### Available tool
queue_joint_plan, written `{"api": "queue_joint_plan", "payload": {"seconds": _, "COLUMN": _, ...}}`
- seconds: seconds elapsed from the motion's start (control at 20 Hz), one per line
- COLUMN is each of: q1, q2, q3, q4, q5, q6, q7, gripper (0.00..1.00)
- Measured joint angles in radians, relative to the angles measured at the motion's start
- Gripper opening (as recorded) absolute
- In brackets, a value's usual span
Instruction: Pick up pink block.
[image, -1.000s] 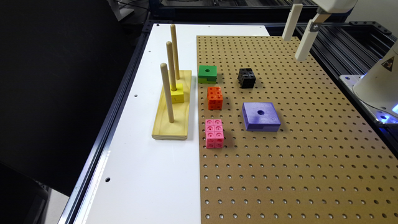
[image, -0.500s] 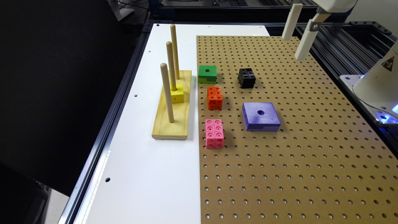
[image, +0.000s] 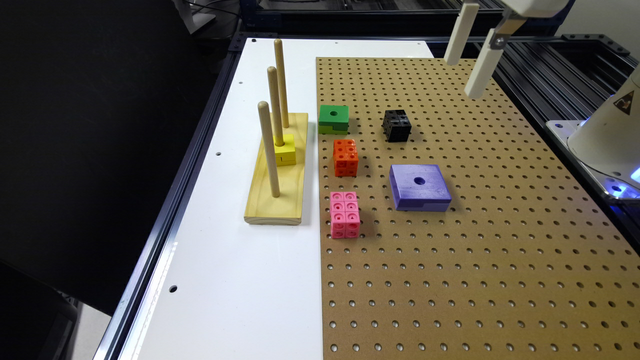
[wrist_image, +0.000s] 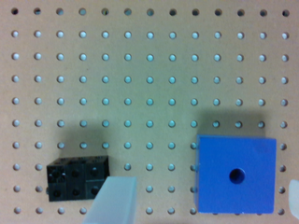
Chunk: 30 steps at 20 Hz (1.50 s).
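Exterior view, left to right: wooden peg base (image: 276, 197) on the white table (image: 235, 280), three upright pegs, a yellow block (image: 285, 150) threaded on the middle peg and resting on the base; other two pegs carry nothing. Nothing else here acts as a holder. On the pegboard (image: 475, 280), just inside its edge on the exterior view's left: green block (image: 333, 118) furthest back, orange block (image: 345, 157) next, then the pink block (image: 344, 214), nearest the camera of the three, lying flat, studs up, long axis running front to back, clear of its neighbours. Further right: black block (image: 396, 125) and purple block (image: 419, 186), latter flat w/ centre hole. Gripper (image: 471, 52) hangs high over the pegboard's far right corner, well apart from the target; fingers spread, nothing between them. Wrist view confirms: one finger (wrist_image: 111, 200) over bare board beside the black block, second at the frame edge, wide gap, no load. Step in hand, by my judgement: approach, not yet begun in earnest. Rec.: travel across to directly above the pink block, rotate wrist so fingers close across its short width, keep opening wide, descend straight, stop short of the board, close on the side faces below the studs. Risk: orange block sits near behind; a skewed descent could nudge it.
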Motion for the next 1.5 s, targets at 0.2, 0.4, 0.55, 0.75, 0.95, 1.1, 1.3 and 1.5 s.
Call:
{"api": "queue_joint_plan", "payload": {"seconds": 0.2, "q1": 0.001, "q2": 0.093, "q3": 0.014, "q4": 0.077, "q5": 0.0, "q6": 0.018, "q7": 0.017, "gripper": 1.0}}
{"api": "queue_joint_plan", "payload": {"seconds": 0.4, "q1": 0.001, "q2": 0.186, "q3": 0.022, "q4": 0.159, "q5": 0.0, "q6": 0.019, "q7": 0.025, "gripper": 1.0}}
{"api": "queue_joint_plan", "payload": {"seconds": 0.55, "q1": 0.001, "q2": 0.233, "q3": 0.027, "q4": 0.203, "q5": 0.0, "q6": 0.019, "q7": 0.03, "gripper": 1.0}}
{"api": "queue_joint_plan", "payload": {"seconds": 0.75, "q1": 0.001, "q2": 0.283, "q3": 0.041, "q4": 0.257, "q5": 0.0, "q6": 0.019, "q7": 0.046, "gripper": 1.0}}
{"api": "queue_joint_plan", "payload": {"seconds": 0.95, "q1": 0.002, "q2": 0.342, "q3": 0.074, "q4": 0.319, "q5": -0.0001, "q6": 0.019, "q7": 0.082, "gripper": 1.0}}
{"api": "queue_joint_plan", "payload": {"seconds": 1.1, "q1": 0.002, "q2": 0.375, "q3": 0.094, "q4": 0.353, "q5": -0.0001, "q6": 0.019, "q7": 0.102, "gripper": 1.0}}
{"api": "queue_joint_plan", "payload": {"seconds": 1.3, "q1": 0.002, "q2": 0.412, "q3": 0.137, "q4": 0.393, "q5": -0.0004, "q6": 0.019, "q7": 0.146, "gripper": 1.0}}
{"api": "queue_joint_plan", "payload": {"seconds": 1.5, "q1": 0.002, "q2": 0.425, "q3": 0.15, "q4": 0.407, "q5": -0.0008, "q6": 0.019, "q7": 0.16, "gripper": 1.0}}
